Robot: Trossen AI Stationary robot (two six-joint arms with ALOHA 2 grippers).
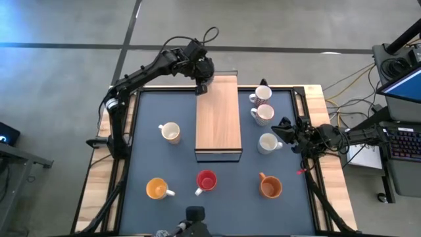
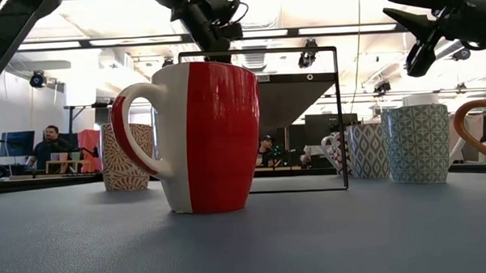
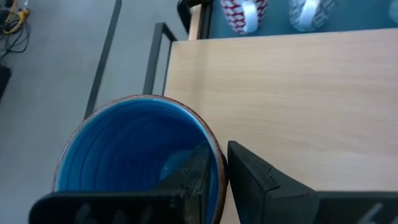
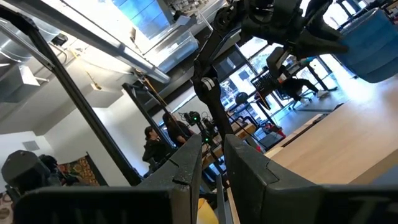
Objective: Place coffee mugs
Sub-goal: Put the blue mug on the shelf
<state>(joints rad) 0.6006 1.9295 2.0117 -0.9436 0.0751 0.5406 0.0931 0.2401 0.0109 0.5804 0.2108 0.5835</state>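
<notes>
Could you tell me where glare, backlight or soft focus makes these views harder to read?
Low view: bright ceiling lights leave the right gripper as a dark silhouette, while the near red-and-white ceramic mug is sharp. Left wrist view: the blue-glazed mug and left gripper are close and slightly soft. Right wrist view: windows flare brightly. High view: evenly lit.

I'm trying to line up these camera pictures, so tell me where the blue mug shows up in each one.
High view: hidden under the left hand at the wooden board's far corner.
Low view: not visible.
Left wrist view: blue mug at lower left, its rim pinched by the hand.
Right wrist view: the blue shape at upper right, above the board.
Shared landmark: the wooden board.
</notes>
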